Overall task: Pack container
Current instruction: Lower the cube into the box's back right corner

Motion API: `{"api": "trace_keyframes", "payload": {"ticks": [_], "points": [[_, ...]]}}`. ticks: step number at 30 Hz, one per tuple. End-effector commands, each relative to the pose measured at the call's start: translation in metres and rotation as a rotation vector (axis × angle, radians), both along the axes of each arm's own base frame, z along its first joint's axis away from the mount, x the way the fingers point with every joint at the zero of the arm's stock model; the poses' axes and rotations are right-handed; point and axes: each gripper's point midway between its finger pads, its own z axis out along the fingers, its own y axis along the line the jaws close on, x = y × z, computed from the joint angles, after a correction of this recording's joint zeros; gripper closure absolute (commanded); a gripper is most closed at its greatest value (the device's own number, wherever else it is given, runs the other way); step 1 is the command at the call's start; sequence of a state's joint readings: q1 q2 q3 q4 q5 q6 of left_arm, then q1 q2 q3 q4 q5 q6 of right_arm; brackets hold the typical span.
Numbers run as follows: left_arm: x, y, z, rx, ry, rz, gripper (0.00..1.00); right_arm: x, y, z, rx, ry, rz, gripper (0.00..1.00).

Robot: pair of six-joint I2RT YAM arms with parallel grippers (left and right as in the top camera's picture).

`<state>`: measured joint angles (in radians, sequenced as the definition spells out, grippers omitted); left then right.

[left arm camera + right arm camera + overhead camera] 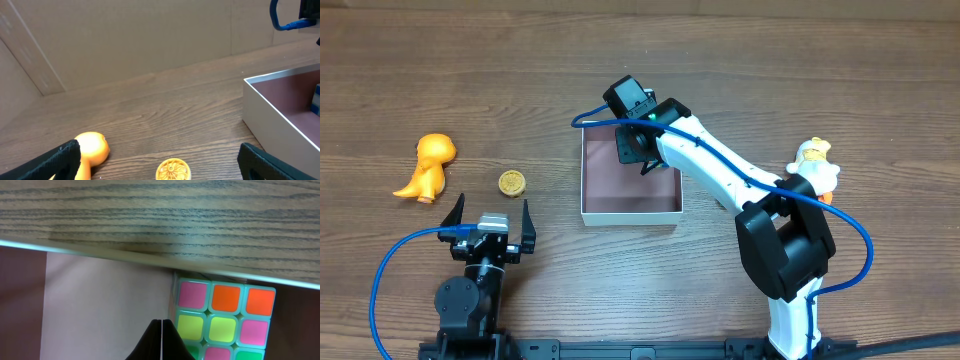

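Lifting, ideally straight up, the clenched, empty right jaws from the container [630,213] at mid-table, clear of its wall and the colour cube [225,325] lying against it, before sending the wide-spread, empty left jaws to the gold token [512,182].

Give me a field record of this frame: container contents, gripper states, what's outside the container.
container: square, shallow, white walls, pink-brown inside
in container: colour puzzle cube, next to one wall
right gripper: shut, holding nothing, over the container floor beside the cube
left gripper: open, holding nothing, left of the container
outside, left: orange dinosaur toy; gold round token
outside, right: yellow-and-white toy, partly hidden by the right arm
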<state>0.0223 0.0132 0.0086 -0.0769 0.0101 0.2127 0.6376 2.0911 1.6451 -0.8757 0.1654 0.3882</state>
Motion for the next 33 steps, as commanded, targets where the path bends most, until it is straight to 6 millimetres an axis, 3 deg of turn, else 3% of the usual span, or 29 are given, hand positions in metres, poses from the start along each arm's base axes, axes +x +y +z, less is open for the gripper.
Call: {"api": "trace_keyframes", "payload": {"ticks": [1, 33], "points": [[0.0, 0.004, -0.002, -0.01, 0.002, 0.021, 0.0, 0.002, -0.003, -0.001, -0.015, -0.013, -0.007, 0.95], [0.0, 0.004, -0.002, -0.01, 0.002, 0.021, 0.0, 0.004, -0.011, 0.0, -0.058, -0.033, -0.022, 0.94]]}}
